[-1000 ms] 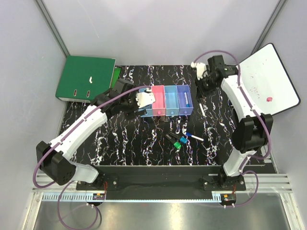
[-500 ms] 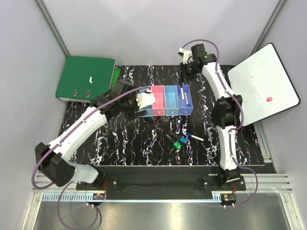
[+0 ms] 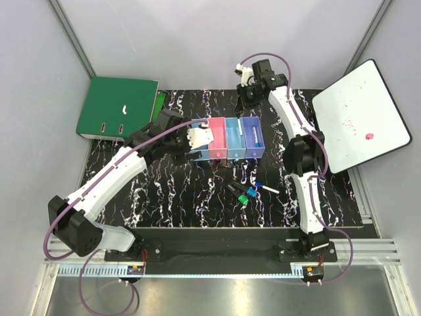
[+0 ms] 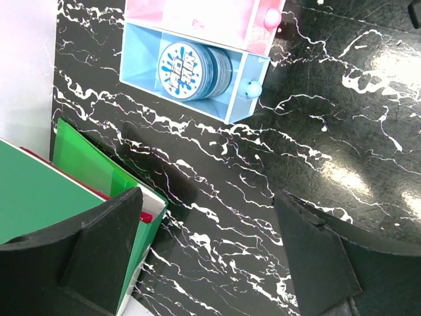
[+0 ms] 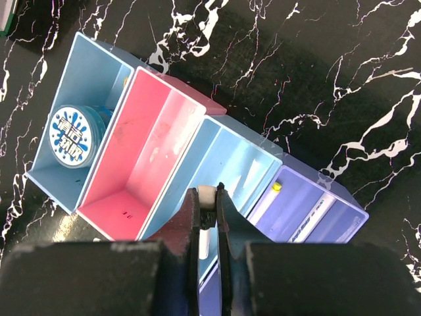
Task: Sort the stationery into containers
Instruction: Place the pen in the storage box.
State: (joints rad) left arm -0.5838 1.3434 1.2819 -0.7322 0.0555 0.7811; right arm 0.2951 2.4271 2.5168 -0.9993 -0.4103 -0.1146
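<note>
While the right gripper (image 5: 209,201) pinches a thin white pen (image 5: 206,195), the left gripper (image 4: 210,220) hangs spread wide.
Seen from the right wrist, the pen lines up with the second light-blue bin (image 5: 243,164). The tape roll (image 4: 187,61) lies in the end light-blue bin (image 4: 240,89); markers (image 3: 245,194) lie on the black marbled table (image 3: 197,204).

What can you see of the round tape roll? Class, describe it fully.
The tape roll is a flat round disc with a blue rim and a white top printed with a blue splash and lettering. It lies flat, face up, inside the end light blue bin, beside the pink bin. It rests on the bin's floor; nothing else touches it.
</note>
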